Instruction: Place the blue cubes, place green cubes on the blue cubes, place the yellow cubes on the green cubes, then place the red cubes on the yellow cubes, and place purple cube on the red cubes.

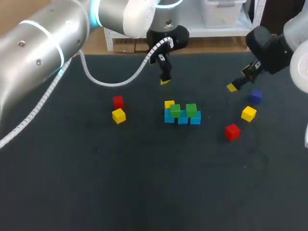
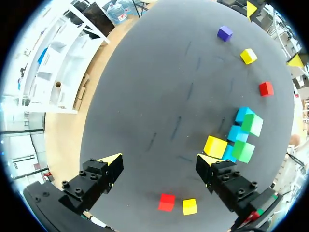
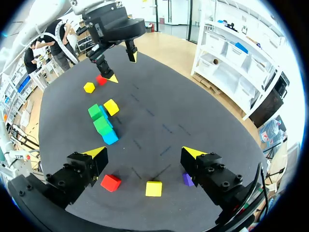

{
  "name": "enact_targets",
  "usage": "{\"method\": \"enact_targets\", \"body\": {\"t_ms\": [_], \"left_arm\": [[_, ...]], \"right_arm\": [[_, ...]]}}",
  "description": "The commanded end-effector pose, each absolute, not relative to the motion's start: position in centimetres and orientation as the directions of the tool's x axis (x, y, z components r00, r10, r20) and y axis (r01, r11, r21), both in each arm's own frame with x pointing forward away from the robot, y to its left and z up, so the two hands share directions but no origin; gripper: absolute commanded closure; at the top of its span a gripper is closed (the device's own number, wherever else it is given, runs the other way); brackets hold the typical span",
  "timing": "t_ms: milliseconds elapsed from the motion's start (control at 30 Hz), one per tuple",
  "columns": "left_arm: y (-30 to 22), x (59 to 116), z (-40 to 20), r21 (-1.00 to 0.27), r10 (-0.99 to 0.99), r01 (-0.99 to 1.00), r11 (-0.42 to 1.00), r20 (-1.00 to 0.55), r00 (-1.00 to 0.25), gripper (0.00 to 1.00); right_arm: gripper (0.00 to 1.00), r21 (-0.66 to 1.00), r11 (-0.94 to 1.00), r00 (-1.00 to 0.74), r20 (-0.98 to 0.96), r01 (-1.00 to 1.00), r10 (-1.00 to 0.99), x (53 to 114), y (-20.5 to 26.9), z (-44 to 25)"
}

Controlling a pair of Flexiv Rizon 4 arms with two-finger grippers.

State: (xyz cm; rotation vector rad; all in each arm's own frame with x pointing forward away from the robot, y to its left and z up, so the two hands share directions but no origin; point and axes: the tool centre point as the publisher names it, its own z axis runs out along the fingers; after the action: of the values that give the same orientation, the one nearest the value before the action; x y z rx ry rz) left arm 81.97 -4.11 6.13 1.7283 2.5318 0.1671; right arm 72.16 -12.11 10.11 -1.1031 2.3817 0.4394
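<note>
Three blue cubes (image 1: 182,118) lie in a row mid-table, with two green cubes (image 1: 191,109) (image 1: 174,110) on top. A yellow cube (image 1: 169,104) (image 2: 215,146) sits close against the row's far left end. To the left are a red cube (image 1: 118,101) and a yellow cube (image 1: 118,115). To the right lie a purple cube (image 1: 256,96), a yellow cube (image 1: 248,113) and a red cube (image 1: 232,132). My left gripper (image 1: 165,79) (image 2: 159,162) hangs open and empty above and behind the row. My right gripper (image 1: 236,84) (image 3: 145,154) hovers open and empty near the purple cube (image 3: 187,180).
The dark table (image 1: 144,183) stretches bare toward the front. My left arm's white cable (image 1: 115,82) loops over the far left part of the table. In the right wrist view the left gripper (image 3: 120,65) shows beyond the green cubes (image 3: 99,118).
</note>
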Motion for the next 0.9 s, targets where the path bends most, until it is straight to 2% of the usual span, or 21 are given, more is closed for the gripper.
{"method": "enact_targets", "body": {"t_ms": [33, 367, 600, 900], "left_arm": [[-3.7, 81.9, 5.8, 0.095, 0.941, 0.937, 0.336, 0.01, -0.338, 0.0], [-2.7, 79.1, 4.5, 0.006, 0.982, 0.982, 0.19, 0.011, -0.19, 0.0], [-2.5, 77.1, 3.5, -0.014, 0.996, 0.998, 0.063, -0.064, -0.063, 0.0], [-2.5, 76.0, 2.9, -0.058, 0.991, 0.996, 0.066, -0.116, -0.072, 0.0]], "right_arm": [[0.0, 0.087, 0.625, -0.563, -0.543, -0.776, -0.623, 72.1, -12.1, 10.1], [0.0, 0.087, 0.625, -0.563, -0.543, -0.776, -0.623, 72.1, -12.1, 10.1], [0.0, 0.087, 0.625, -0.563, -0.543, -0.776, -0.623, 72.1, -12.1, 10.1], [0.0, 0.087, 0.625, -0.563, -0.543, -0.776, -0.623, 72.1, -12.1, 10.1]]}}
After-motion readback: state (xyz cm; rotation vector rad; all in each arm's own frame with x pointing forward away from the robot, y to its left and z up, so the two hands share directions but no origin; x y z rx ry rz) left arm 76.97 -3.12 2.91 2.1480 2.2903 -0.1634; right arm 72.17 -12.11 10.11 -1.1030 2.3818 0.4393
